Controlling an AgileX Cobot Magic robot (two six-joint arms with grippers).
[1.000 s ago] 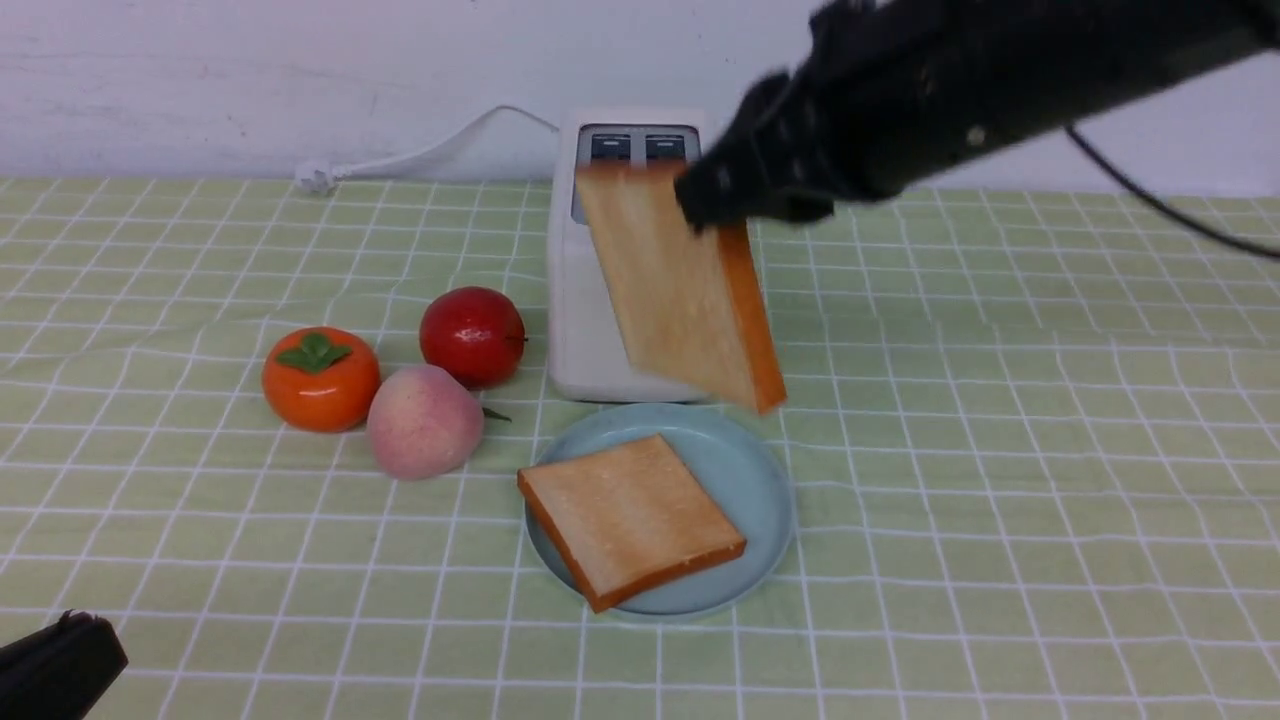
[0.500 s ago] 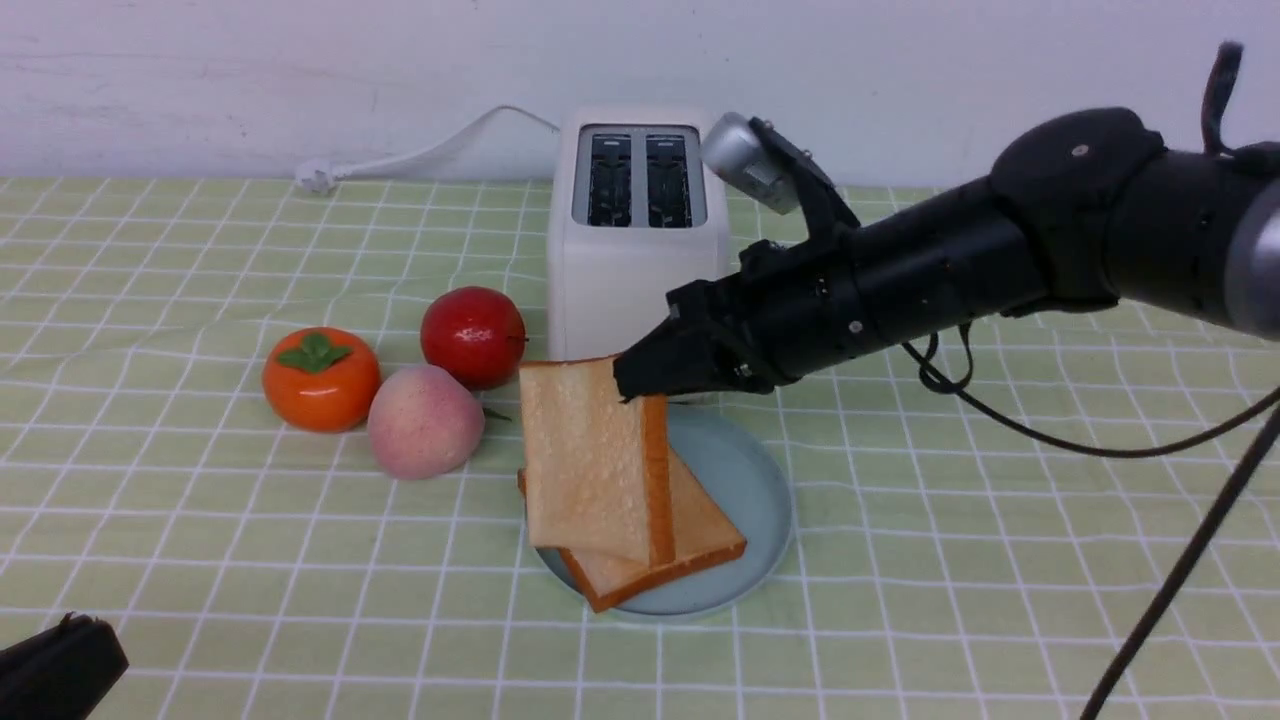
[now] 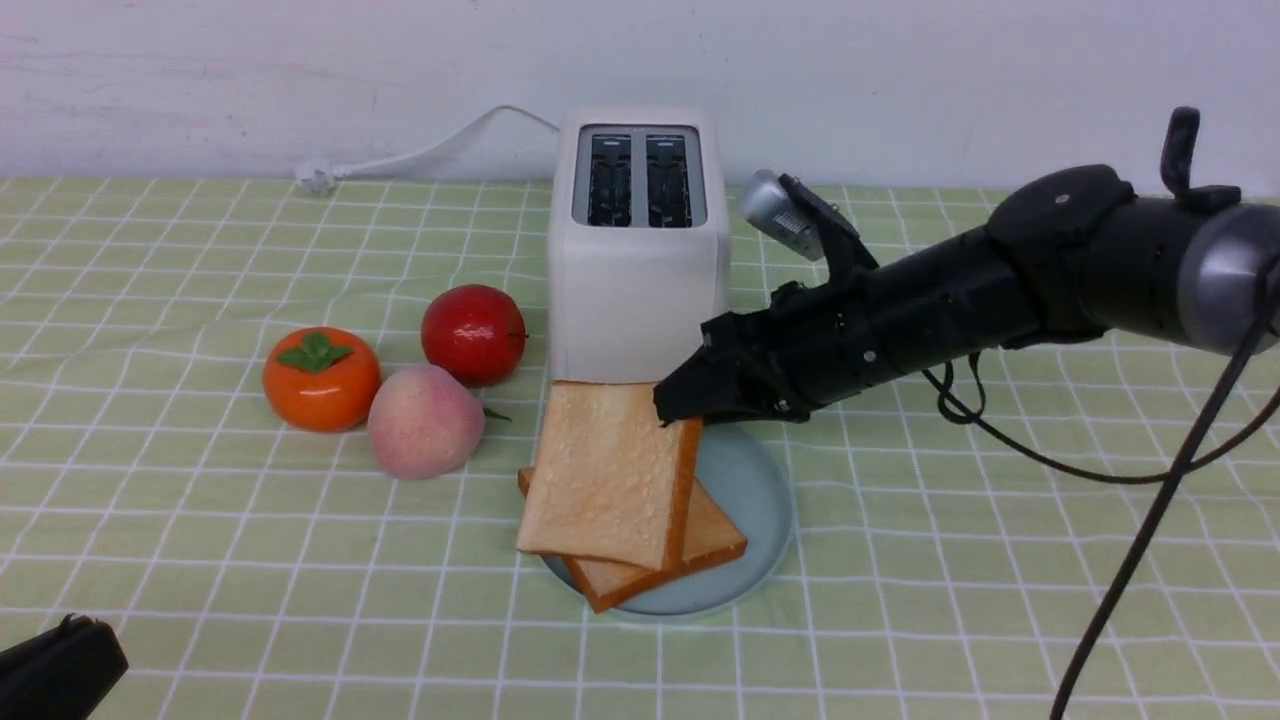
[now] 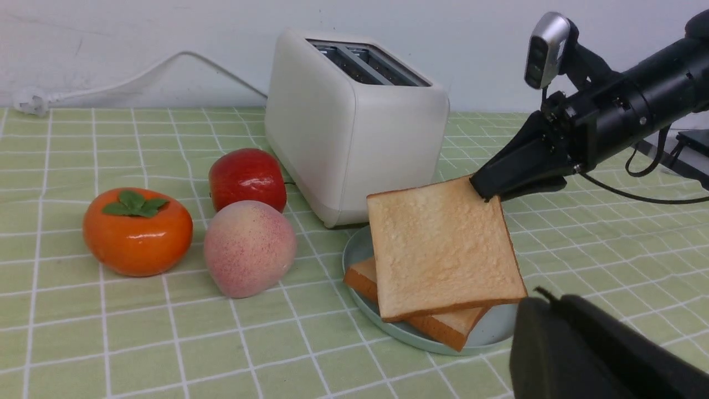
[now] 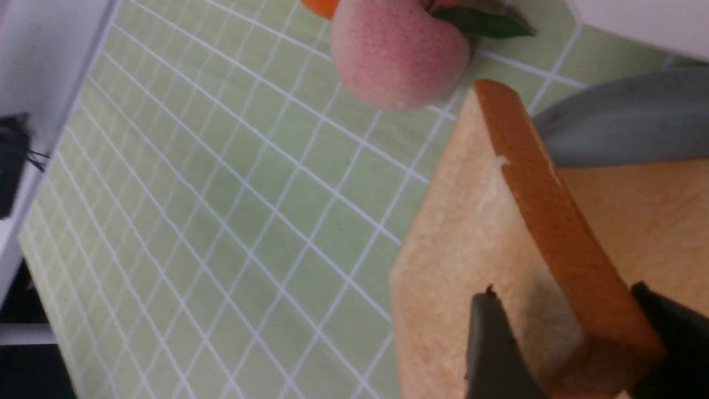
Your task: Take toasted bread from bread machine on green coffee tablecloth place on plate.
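Golden-tan and tilted, the upper toast slice (image 3: 605,470) now leans on the lower slice (image 3: 715,545) in the plate (image 3: 765,480). 1 s ago it hung high before the bread machine (image 3: 638,290), whose 2 slots look empty. The right gripper (image 3: 682,402) is opening around its far corner, so only backing away seems left. The left gripper (image 3: 55,665) is cut off at the frame edge, well above the green coffee tablecloth (image 3: 950,520); whether it is spread, I cannot tell.
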